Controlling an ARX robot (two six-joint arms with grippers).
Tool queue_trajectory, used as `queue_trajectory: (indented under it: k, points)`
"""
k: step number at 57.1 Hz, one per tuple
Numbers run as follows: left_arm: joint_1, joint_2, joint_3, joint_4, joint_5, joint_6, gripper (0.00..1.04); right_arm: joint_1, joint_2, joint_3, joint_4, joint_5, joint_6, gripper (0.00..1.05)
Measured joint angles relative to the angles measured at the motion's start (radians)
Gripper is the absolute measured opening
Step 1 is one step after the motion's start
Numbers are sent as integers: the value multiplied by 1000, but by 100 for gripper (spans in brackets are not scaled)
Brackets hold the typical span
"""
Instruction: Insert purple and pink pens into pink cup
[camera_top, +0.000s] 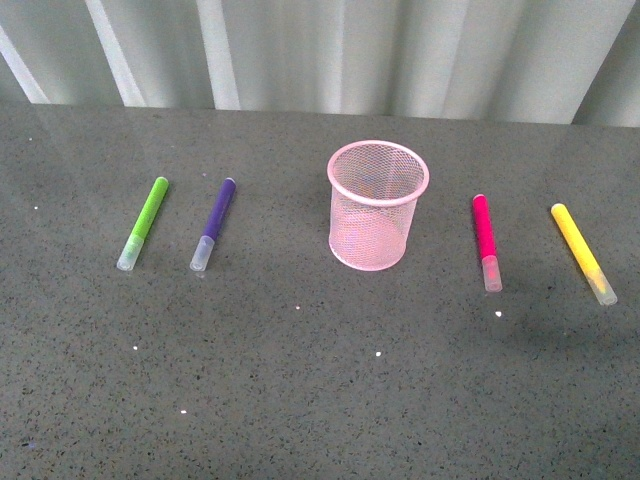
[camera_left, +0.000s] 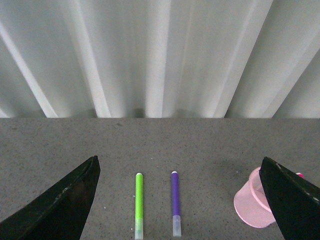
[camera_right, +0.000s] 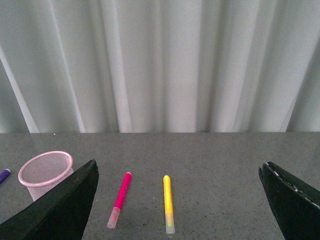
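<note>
Left claw: fingers spread wide, holding nothing, hanging above the table. Right claw: same, spread and empty. Neither arm shows in the front view.

Table: grey, speckled, pale pleated curtain behind it.

Pink cup: upright at mid-table, mesh wall, nothing in it. It sits between the two arms' sides, showing at the edge of both wrist views.

Purple pen: flat on the table, left of the cup and well apart from it. From the left wrist it lies straight ahead, about midway between the fingers, long axis running away from the claw, clear cap at the near end. The left arm is the nearer one. Judged: the spread fingers already straddle the barrel's line, so a descent and squeeze should do.

Pink pen: flat, right of the cup, cap toward the robot. From the right wrist it sits off-centre, toward the cup side.

Yellow pen: further right, and the one more nearly centred under the right claw. Risk of grabbing the wrong one; a shift cupward looks needed first.

Green pen: beside the purple one on its outer side, not touching. Nothing lies between either task pen and the cup.
</note>
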Motion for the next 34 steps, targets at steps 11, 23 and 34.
queue_trajectory:
  k: [11,23,34]
  points:
    - [-29,512,381,-84,-56,30,98,0,0,0,0,0,0,98]
    - [0,765,578,-141,-82,59,98,0,0,0,0,0,0,98]
    - [48,846,565,-145,-86,48,98,0,0,0,0,0,0,98]
